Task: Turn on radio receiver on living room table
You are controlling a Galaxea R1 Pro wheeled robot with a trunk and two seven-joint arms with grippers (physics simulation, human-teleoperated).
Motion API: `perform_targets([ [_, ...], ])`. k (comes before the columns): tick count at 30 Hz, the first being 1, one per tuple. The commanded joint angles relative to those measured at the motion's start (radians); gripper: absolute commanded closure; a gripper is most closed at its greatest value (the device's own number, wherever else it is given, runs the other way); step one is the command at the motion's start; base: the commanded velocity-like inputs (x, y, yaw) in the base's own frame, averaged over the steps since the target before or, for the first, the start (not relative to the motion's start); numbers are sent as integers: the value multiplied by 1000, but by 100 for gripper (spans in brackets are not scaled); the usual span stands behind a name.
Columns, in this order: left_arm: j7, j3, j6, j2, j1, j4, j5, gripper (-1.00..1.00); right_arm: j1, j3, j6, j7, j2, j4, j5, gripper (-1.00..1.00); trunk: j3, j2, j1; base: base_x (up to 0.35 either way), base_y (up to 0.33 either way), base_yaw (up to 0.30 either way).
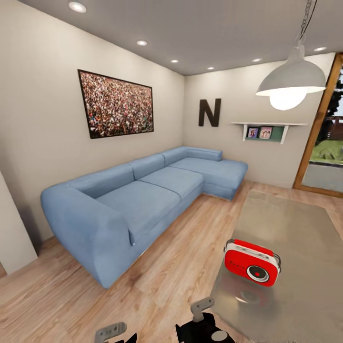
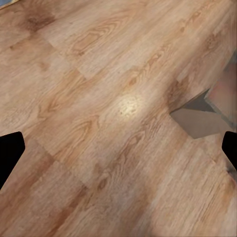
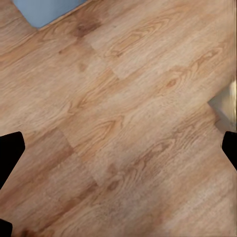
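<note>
Nearest the head camera, at the lower edge, the left gripper (image 1: 114,332) and right gripper (image 1: 204,314) poke up as grey brackets on black bodies, both low over the wood plank floor (image 1: 171,267) just short of the table (image 1: 286,224). Landmark is the table: long, low, glossy grey-beige top. The radio receiver (image 1: 252,262) sits upright on the table's near end, close to its sofa-side edge, red with white side trim, handle on top, round dark dial facing the camera, its reflection on the top just in front of it. Right gripper is nearer the table corner than the left; both well apart from the radio, touching nothing. Left wrist view: left gripper (image 2: 118,153) fingers spread wide, dark tips at opposite frame edges, bare floor between, a table corner (image 2: 205,116) near one tip. Right wrist view: right gripper (image 3: 118,153) likewise spread wide, nothing held, floor planks between, a sliver of table (image 3: 224,106) at one edge and a blue sofa corner (image 3: 47,10) far off. Beyond the table's long side stands the blue L-shaped sofa (image 1: 143,200) against the wall, crowd picture (image 1: 116,105) above it, black letter N (image 1: 209,112) on the far wall, small shelf (image 1: 267,129) beside it. White pendant lamp (image 1: 290,81) hangs over the table.
</note>
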Motion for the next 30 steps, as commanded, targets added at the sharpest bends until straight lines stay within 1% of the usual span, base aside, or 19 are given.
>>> perform_targets([
  [1,0,0,0,0,0,0,0,-100,0,0,0,0,0,0,0,-100,1,0,0,0,0,-239],
  [30,0,0,0,0,0,1,0,-100,0,0,0,0,0,2,0,-100,37,0,0,0,0,-239],
])
